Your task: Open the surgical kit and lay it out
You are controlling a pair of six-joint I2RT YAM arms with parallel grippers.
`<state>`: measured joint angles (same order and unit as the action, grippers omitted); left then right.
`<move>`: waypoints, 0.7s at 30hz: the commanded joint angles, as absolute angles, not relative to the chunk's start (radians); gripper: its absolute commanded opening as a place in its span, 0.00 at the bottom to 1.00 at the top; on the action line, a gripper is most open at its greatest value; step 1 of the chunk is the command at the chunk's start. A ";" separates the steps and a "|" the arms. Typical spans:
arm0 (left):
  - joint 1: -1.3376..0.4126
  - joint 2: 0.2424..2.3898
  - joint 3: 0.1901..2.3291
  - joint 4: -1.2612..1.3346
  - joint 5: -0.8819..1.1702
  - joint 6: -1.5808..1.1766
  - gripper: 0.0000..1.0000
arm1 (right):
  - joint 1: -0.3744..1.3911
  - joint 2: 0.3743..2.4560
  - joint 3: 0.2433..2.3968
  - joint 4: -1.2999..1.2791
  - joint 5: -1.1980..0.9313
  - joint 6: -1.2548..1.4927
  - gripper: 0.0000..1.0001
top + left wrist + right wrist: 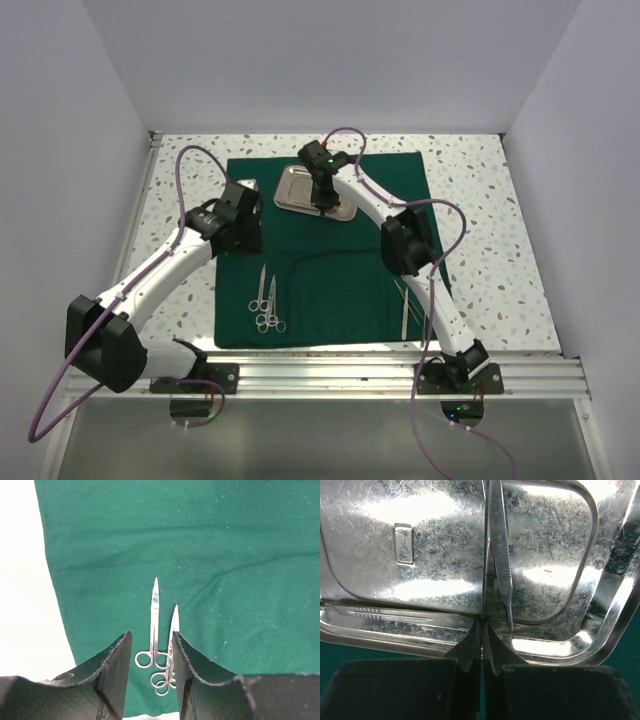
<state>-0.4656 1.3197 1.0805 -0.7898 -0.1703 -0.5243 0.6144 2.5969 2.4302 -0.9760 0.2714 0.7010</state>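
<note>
Tray [430,545] shiny, scratched; drape [340,290] dk green, flat

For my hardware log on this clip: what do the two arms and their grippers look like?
Both the left arm and right arm have white tubular links with bulky black joint housings. A thin purple cable loops loosely along each. The left gripper and right gripper have matte black wedge-shaped fingers. A small green light glows on the right wrist.

Dark green cloth [340,265] spread across a speckled table [500,210], steel tray [295,185] at its far edge under the right gripper [322,203], three scissors [266,303] close together, tweezers [405,312] beside right arm.
</note>
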 commanded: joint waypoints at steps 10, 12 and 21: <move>-0.457 1.284 1.085 -0.750 -0.164 -0.468 0.41 | 0.620 2.349 2.375 -1.006 0.258 0.750 0.00; -0.457 1.284 1.086 -0.743 -0.166 -0.462 0.41 | 0.621 2.289 2.338 -0.994 0.249 0.756 0.00; -0.430 1.405 1.166 -0.678 -0.176 -0.400 0.48 | 0.669 1.968 1.874 -0.873 0.189 0.844 0.00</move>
